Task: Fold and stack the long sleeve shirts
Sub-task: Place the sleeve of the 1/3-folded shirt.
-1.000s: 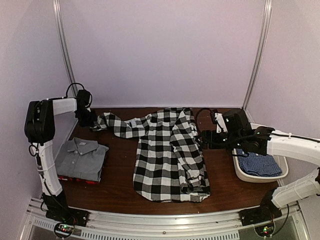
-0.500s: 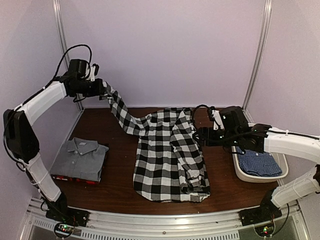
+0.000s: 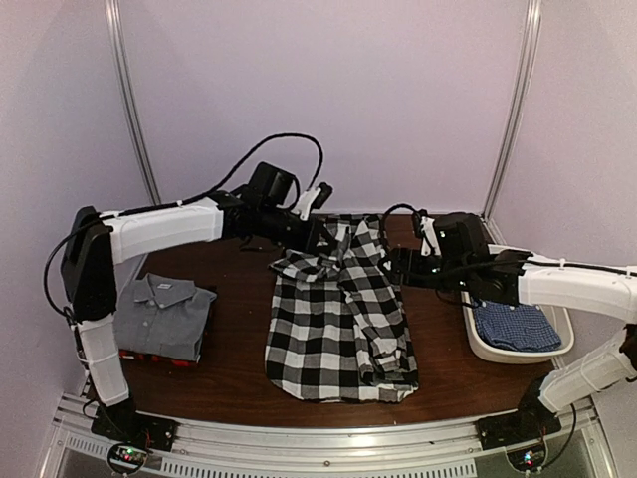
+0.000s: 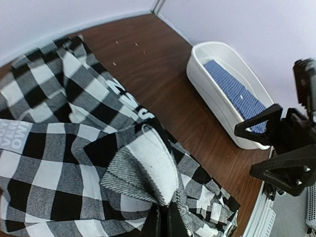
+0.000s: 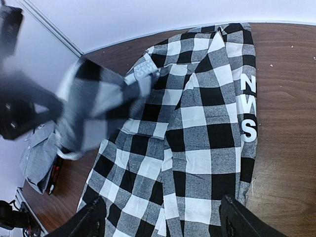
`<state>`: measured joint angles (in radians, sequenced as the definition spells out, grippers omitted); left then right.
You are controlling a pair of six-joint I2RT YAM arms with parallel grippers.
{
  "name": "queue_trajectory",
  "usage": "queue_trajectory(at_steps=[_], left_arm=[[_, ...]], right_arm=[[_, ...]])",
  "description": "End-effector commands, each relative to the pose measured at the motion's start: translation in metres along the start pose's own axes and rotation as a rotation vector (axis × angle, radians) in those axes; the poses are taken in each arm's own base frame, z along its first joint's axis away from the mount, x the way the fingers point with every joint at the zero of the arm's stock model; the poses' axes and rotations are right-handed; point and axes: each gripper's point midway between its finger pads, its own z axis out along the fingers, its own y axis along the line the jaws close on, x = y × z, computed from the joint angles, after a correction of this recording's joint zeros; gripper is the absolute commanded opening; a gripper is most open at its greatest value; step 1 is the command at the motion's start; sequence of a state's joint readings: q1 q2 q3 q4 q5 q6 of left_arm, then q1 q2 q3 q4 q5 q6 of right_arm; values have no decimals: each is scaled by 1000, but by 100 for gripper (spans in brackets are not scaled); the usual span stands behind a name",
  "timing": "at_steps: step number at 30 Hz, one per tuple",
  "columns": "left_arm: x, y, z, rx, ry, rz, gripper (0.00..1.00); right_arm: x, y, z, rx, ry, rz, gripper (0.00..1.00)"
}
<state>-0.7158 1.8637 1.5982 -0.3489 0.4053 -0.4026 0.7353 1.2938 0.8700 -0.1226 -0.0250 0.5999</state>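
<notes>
— Over the checked shirt [image 3: 338,329], what had changed from a second before?
— The left gripper [image 3: 318,231] had swung in from the far-left corner, dragging the sleeve [image 3: 299,261] across the shirt's upper half on the table [image 3: 239,344].
— And the grips?
— Left pinched tight on that sleeve; the right gripper [image 3: 398,268] hung spread wide beside the shirt's right edge, holding nothing.

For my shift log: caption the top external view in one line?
Left jaws hold a sleeve of the check shirt over its body; right jaws open alongside; grey shirt folded at left.
</notes>
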Motion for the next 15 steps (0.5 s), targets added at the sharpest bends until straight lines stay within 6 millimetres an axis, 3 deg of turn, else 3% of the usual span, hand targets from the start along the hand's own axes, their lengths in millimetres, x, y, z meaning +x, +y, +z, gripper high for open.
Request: queue_trajectory(at_steps=[1,4,7,11,13,15], left_arm=[[34,-31,65,119,61,-49,0],[54,-42,95,145,110,-61,0],[70,-46,110,171,151,-81,18],[68,-47,102,154,140,-79,48],[63,-45,93,122,119,-77,59],[58,-40,81,89,98,-86,61]], right_arm=[[9,-6,6,10,-11,49,80],[19,-13,10,26,9,69,80],[28,-19,12,37,24,87,80],[37,-25,14,48,39,92,80],[42,-28,17,57,50,93,80],[47,-31,21,66,61,93,80]])
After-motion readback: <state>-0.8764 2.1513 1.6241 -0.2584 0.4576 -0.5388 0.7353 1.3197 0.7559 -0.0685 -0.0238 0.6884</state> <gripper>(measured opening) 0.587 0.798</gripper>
